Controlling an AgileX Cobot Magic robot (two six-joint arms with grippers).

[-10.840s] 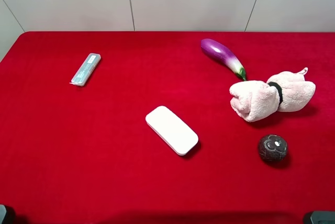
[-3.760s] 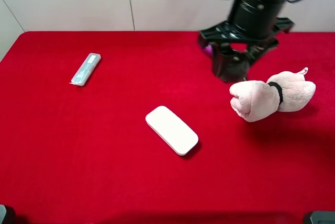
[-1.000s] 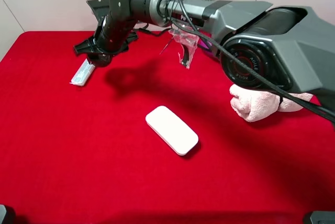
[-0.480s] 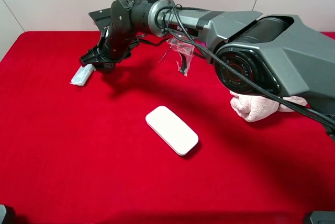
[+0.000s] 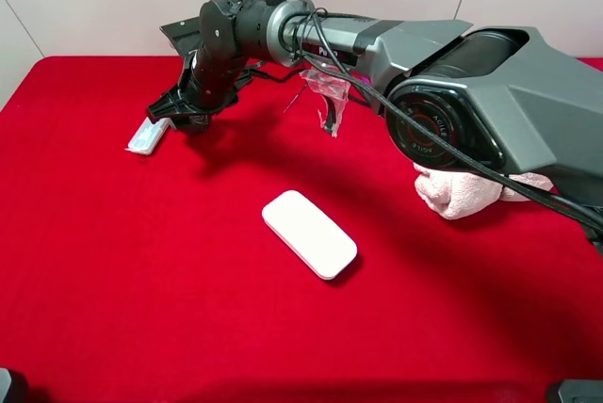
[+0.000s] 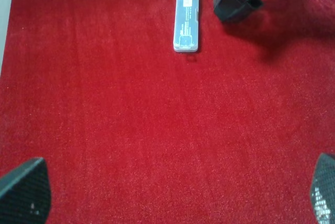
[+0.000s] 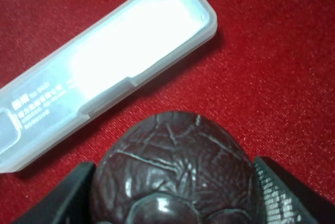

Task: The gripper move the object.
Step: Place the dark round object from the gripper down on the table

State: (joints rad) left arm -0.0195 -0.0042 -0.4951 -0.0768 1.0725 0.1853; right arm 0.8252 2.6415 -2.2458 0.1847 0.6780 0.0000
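Right gripper [image 5: 181,109] at table's 10 o'clock, fingers pinching the object [image 7: 172,177] from both sides. It hangs low over the red cloth [image 5: 141,262], at 2 o'clock of the clear case [image 5: 146,137]; likely the set-down spot. Left gripper [image 6: 172,192]: fingers spread, holding nothing.

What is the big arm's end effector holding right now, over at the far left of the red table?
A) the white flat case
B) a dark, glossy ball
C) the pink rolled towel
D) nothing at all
B: the right wrist view shows the dark ball gripped between the fingers of the right end effector, close beside the clear plastic case.
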